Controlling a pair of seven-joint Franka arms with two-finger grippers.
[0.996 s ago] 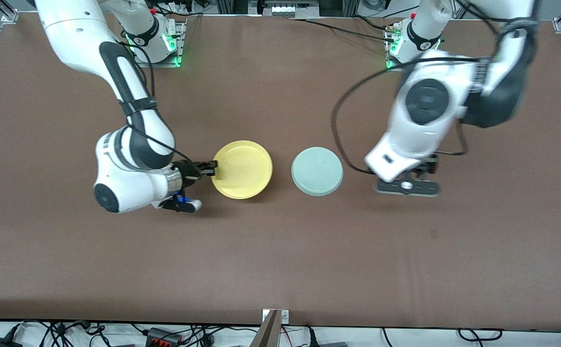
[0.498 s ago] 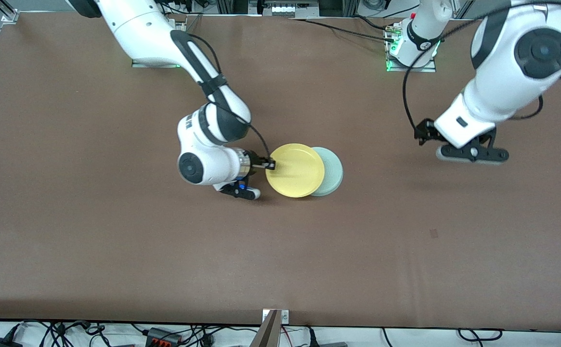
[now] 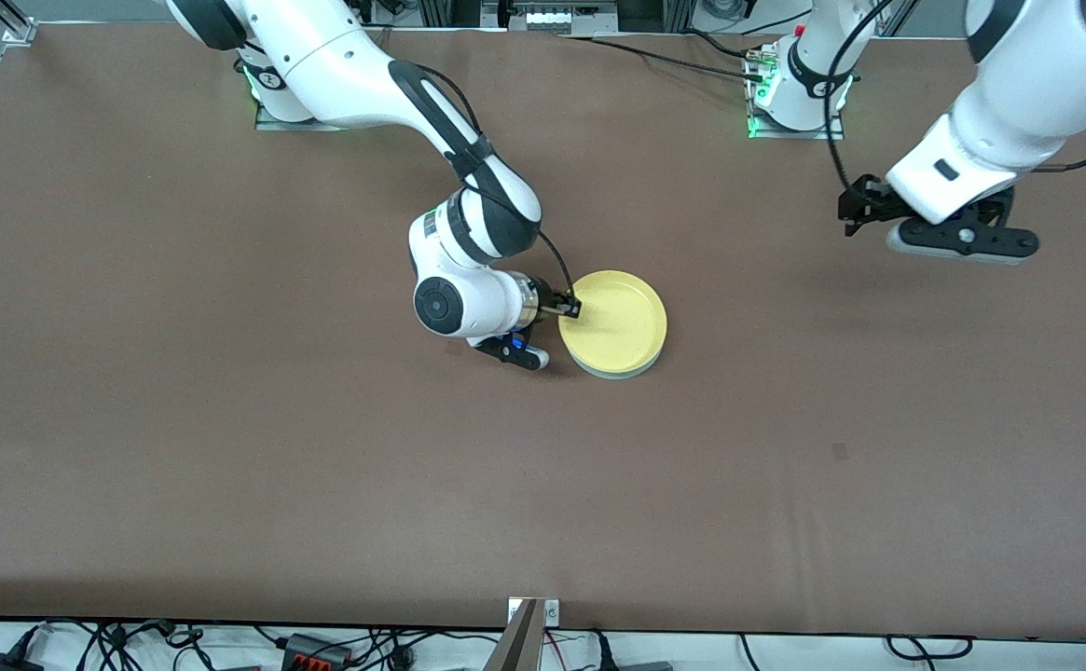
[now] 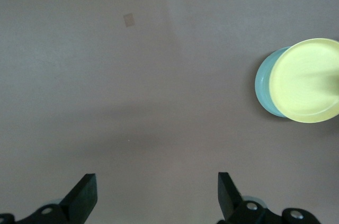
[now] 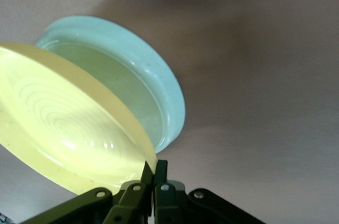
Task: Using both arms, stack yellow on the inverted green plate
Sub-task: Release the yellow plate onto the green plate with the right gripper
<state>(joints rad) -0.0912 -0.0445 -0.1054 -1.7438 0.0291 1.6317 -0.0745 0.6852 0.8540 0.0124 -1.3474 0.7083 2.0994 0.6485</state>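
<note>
The yellow plate (image 3: 619, 321) (image 5: 69, 128) hangs tilted over the pale green plate (image 3: 613, 374) (image 5: 153, 86) and covers nearly all of it. The green plate lies upside down on the table, mid-table. My right gripper (image 3: 570, 307) (image 5: 153, 167) is shut on the yellow plate's rim, on the side toward the right arm's end. My left gripper (image 3: 960, 244) (image 4: 156, 179) is open and holds nothing, up over bare table toward the left arm's end. In the left wrist view both plates show far off, yellow plate (image 4: 307, 81) over green plate (image 4: 263, 83).
The brown table (image 3: 226, 419) stretches wide around the plates. A small pale mark (image 3: 840, 451) (image 4: 128, 19) lies on it nearer the front camera. The arm bases (image 3: 794, 93) stand along the table's edge farthest from the front camera.
My right gripper has carried the yellow plate from beside the green plate to over it. The left arm has risen and drawn back toward its base, still open.
</note>
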